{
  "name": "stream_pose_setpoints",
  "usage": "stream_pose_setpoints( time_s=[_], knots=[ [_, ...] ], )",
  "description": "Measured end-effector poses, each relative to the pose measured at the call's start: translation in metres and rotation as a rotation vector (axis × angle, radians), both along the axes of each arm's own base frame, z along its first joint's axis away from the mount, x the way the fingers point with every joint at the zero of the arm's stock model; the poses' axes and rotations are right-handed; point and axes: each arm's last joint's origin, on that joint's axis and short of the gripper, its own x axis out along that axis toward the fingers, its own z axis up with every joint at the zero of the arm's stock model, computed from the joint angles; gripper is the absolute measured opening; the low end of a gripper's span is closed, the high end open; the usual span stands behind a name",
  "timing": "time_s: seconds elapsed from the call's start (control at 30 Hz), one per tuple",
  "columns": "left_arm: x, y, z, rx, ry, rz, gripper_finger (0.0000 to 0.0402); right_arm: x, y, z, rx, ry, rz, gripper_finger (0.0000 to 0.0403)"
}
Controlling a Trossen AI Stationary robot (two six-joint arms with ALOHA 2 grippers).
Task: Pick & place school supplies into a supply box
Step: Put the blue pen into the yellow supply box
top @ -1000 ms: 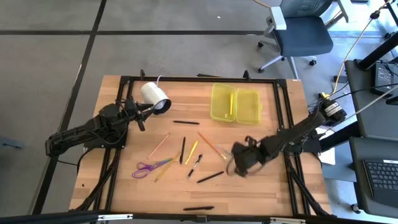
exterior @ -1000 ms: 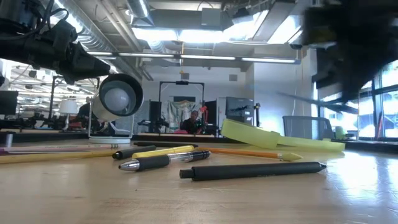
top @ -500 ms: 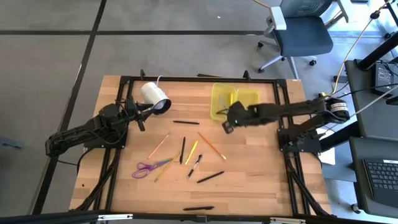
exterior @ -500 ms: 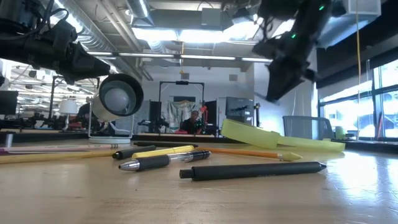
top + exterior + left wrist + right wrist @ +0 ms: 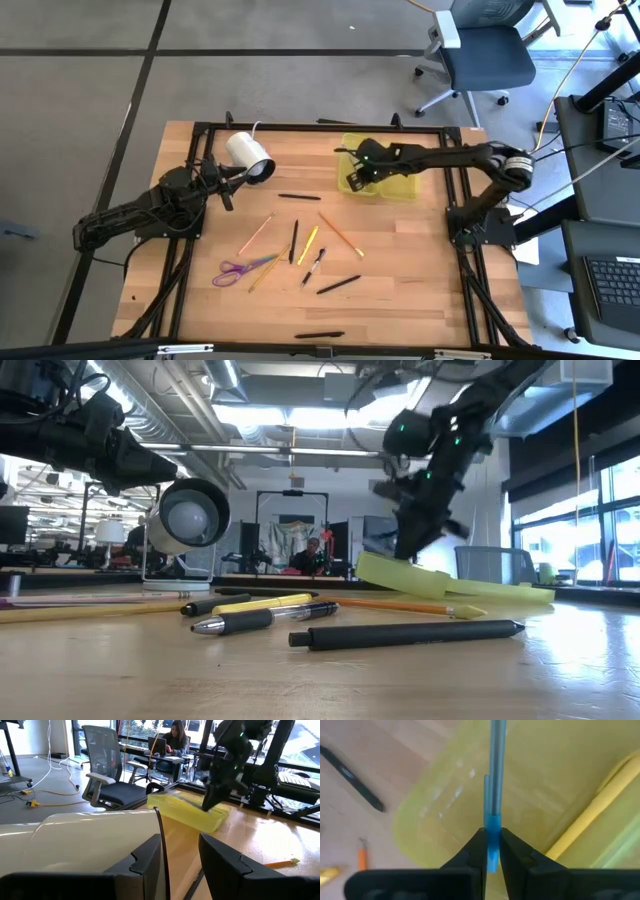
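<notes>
Clamped on a blue pen [image 5: 492, 795], right gripper [image 5: 491, 851] hovers above the supply box [image 5: 400, 172], left gripper [image 5: 179, 861] idle by the white cylinder [image 5: 249, 156]; placing step, requiring descent and release.

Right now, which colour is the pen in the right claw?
Blue pen; the right wrist view shows it best.

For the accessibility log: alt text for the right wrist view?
The right gripper pinches a blue pen between its fingers, held over the open yellow-green supply box. A yellow pencil lies inside the box; a black pen lies on the wooden table beyond.
</notes>
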Motion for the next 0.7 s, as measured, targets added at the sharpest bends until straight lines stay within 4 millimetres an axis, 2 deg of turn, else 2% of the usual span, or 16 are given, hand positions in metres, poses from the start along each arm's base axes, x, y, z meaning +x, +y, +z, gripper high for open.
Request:
stream_pose_setpoints(
  time_s=[0.17, 0.3, 0.53, 0.7],
  knots=[
    [0.000, 0.000, 0.000, 0.001, 0.000, 0.000, 0.0127, 0.002, -0.007, -0.023, 0.029, 0.075, -0.013, 0.0044],
    [0.000, 0.000, 0.000, 0.001, 0.001, 0.000, 0.0127, 0.002, -0.012, -0.034, 0.040, 0.101, -0.028, 0.0045],
    [0.000, 0.000, 0.000, 0.002, 0.001, 0.000, 0.0127, 0.001, -0.017, -0.037, 0.031, 0.111, -0.011, 0.0052],
    [0.000, 0.000, 0.000, 0.001, 0.001, 0.000, 0.0127, 0.001, -0.016, -0.037, 0.011, 0.121, 0.035, 0.0084]
  ],
)
